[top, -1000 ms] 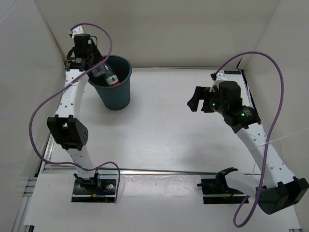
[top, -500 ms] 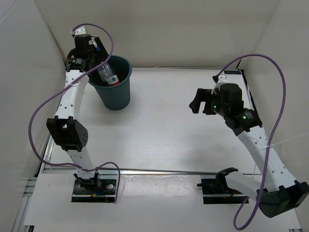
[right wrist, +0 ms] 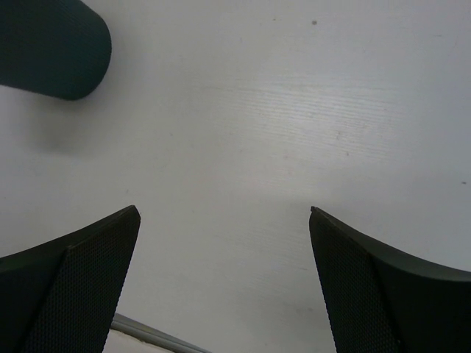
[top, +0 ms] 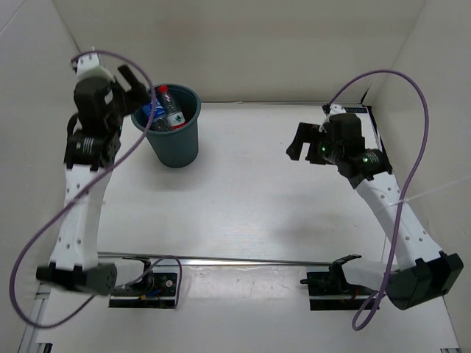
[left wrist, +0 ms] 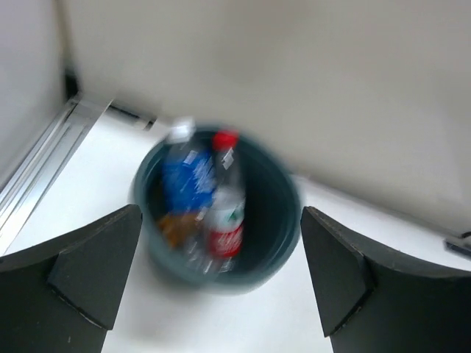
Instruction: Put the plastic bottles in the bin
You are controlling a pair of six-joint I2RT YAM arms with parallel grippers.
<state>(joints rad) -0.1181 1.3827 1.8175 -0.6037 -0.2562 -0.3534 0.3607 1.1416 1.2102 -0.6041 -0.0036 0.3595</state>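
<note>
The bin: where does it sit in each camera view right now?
Top external: the bin stands upper left, near the back wall.
Left wrist: the bin is centre frame, blurred, seen from above.
Right wrist: only the bin's dark side shows, in the top-left corner.
Shared landmark: the red-capped bottle inside it, in the top and left wrist views.

Bright even light; blurred left-wrist view

R gripper [right wrist: 224, 212] jaws spread wide at btm, white table [right wrist: 257, 110] under, teal bin [right wrist: 51, 48] top-left corner
</note>
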